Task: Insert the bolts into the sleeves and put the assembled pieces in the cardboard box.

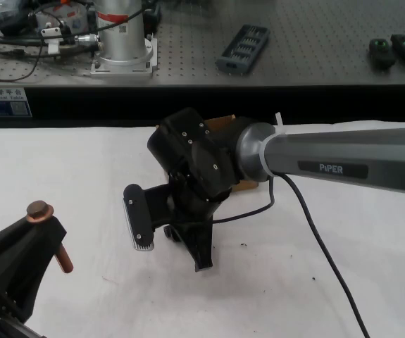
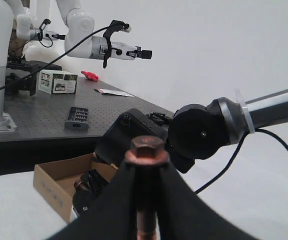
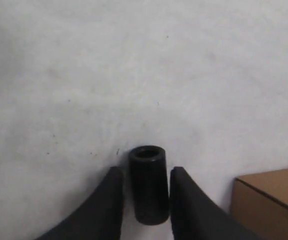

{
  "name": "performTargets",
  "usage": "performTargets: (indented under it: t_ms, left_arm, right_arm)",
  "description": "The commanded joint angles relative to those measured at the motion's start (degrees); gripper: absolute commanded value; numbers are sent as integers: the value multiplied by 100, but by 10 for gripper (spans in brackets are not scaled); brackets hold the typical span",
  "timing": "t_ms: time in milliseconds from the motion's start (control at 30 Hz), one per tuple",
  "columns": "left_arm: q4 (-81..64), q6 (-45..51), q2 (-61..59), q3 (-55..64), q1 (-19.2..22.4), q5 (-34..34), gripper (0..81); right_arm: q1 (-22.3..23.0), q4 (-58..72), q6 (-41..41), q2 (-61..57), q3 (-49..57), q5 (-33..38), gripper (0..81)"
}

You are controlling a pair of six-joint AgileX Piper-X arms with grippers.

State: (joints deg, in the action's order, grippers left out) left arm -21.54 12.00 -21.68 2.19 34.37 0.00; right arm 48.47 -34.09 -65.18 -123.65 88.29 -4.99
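Observation:
A copper bolt with a hex head is clamped between the black fingers of my left gripper, held above the white cloth at the near left. A black sleeve lies on the cloth between the fingers of my right gripper. That gripper is open, angled down at the middle of the cloth, with a narrow gap on each side of the sleeve. The cardboard box sits just behind the right wrist, mostly hidden by it in the high view.
The right arm spans the cloth from the right, trailing a black cable. Behind the cloth, a perforated bench holds a metal column, a black bit case and two small black parts.

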Motion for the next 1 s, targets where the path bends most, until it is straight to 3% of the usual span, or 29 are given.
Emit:
performTargets:
  t_ms: [0,133,233,267,500,600,967]
  left_arm:
    - [-40,-19,47,29,6,0,6]
    - [-37,-19,47,29,6,0,6]
    - [-36,-35,47,29,6,0,6]
    - [-36,-41,47,29,6,0,6]
    - [2,-77,47,29,6,-52,6]
    - [23,-121,47,29,6,-164,6]
    - [37,-163,47,29,6,-405,6]
  right_arm:
    - [-47,46,-44,-80,61,80,199]
    - [-47,58,-16,-187,61,6,165]
    - [-47,31,-4,-270,61,-166,10]
    - [-47,33,-7,-288,61,-214,57]
    - [-28,231,150,-202,61,-964,57]
    - [-30,181,652,27,61,-937,57]
    - [-30,-245,2957,1573,-166,353,57]
